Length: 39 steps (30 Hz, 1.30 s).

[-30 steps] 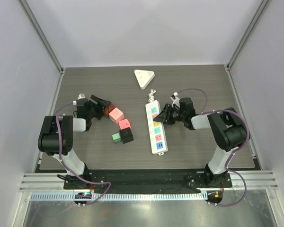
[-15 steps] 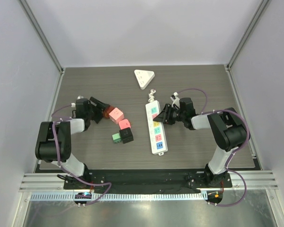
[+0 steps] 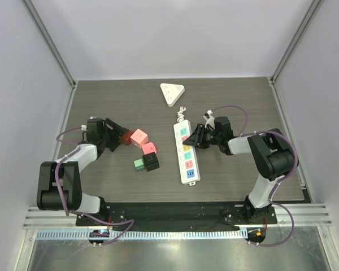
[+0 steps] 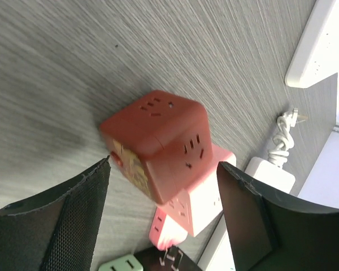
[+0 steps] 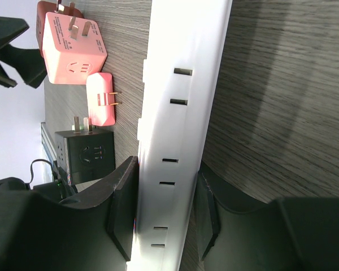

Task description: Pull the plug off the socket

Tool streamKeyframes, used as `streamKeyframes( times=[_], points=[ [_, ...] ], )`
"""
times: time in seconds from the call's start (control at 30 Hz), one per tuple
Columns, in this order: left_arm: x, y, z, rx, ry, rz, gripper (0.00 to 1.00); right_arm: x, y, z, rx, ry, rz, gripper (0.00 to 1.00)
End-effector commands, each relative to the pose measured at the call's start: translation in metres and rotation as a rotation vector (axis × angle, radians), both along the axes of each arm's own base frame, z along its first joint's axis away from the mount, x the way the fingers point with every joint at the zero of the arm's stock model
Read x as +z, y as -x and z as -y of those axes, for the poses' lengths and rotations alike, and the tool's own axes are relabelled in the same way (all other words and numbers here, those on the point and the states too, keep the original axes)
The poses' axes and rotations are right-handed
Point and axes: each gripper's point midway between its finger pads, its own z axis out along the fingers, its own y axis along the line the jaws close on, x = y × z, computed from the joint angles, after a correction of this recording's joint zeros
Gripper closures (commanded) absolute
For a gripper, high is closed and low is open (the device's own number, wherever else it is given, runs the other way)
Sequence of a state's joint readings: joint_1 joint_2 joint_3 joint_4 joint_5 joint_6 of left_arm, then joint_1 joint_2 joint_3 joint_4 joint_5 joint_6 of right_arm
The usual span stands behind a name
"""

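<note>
- Long white socket strip (image 3: pixel 186 152), flat on the counter (image 3: pixel 231 96), just right of the middle in the top view. Runs up and down the frame, with little coloured patches along its face.
- Right fingers (image 5: pixel 123 209) clamped on the socket strip, one on each long side, at its upper half in the top view. In the right wrist view, the strip shows as a tall white bar squeezed between the two dark fingers.
- White cord (image 3: pixel 182 114), tied in a small bundle, at the top end of the strip.
- Dark red cube plug (image 3: pixel 126 137), lying on the counter left of the middle, well apart from the strip. Metal pins sticking out of it, seen in the upper left corner of the right wrist view.
- Left fingers (image 4: pixel 68 226) wide apart, holding nothing. Dark red cube plug just past their tips, in line with the gap. Touching the near tip or not: too close to tell.
- Pink cube plug (image 3: pixel 139 136), right beside the dark red one, on its right.
- Small pink plug (image 3: pixel 149 148), a little lower and to the right, two thin pins pointing toward the strip.
- Black cube plug (image 3: pixel 152 161), just below the small pink plug.
- Green plug (image 3: pixel 139 164), snug against the left side of the black one.
- White triangle socket (image 3: pixel 172 92), alone near the top middle of the counter, apart from all the rest.
</note>
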<state>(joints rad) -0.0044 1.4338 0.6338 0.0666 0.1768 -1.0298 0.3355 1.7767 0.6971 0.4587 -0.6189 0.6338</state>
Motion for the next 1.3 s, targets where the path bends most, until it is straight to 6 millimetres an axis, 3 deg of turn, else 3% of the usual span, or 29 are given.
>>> streamKeyframes(
  times=[0.0, 0.23, 0.4, 0.6, 0.9, 1.03, 1.07, 1.17, 1.2, 1.27],
  points=[
    [0.018, 0.005, -0.005, -0.003, -0.037, 0.009, 0.23, -0.041, 0.013, 0.019, -0.024, 0.153, -0.046, 0.99],
    [0.034, 0.028, 0.002, -0.033, -0.007, 0.031, 0.23, -0.04, 0.011, 0.024, -0.037, 0.182, -0.033, 0.99],
    [0.053, 0.05, 0.022, -0.089, 0.012, 0.102, 0.23, -0.042, 0.01, 0.026, -0.047, 0.198, -0.03, 0.99],
    [0.055, 0.093, 0.087, -0.259, -0.042, 0.171, 0.21, -0.04, 0.007, 0.034, -0.073, 0.238, -0.012, 0.99],
    [0.055, 0.119, 0.139, -0.396, -0.096, 0.217, 0.2, -0.03, -0.005, 0.069, -0.194, 0.35, 0.06, 0.99],
    [0.062, 0.137, 0.176, -0.479, -0.077, 0.252, 0.2, -0.03, -0.009, 0.079, -0.225, 0.393, 0.07, 0.95],
    [0.063, 0.138, 0.181, -0.482, -0.079, 0.259, 0.2, -0.031, -0.009, 0.08, -0.228, 0.399, 0.07, 0.92],
    [0.066, 0.148, 0.197, -0.53, -0.079, 0.266, 0.2, -0.034, -0.01, 0.081, -0.228, 0.409, 0.067, 0.67],
    [0.065, 0.153, 0.2, -0.549, -0.08, 0.265, 0.2, -0.035, -0.009, 0.081, -0.224, 0.412, 0.061, 0.48],
    [0.067, 0.156, 0.202, -0.557, -0.074, 0.27, 0.2, -0.035, -0.007, 0.08, -0.222, 0.402, 0.053, 0.34]
  ],
)
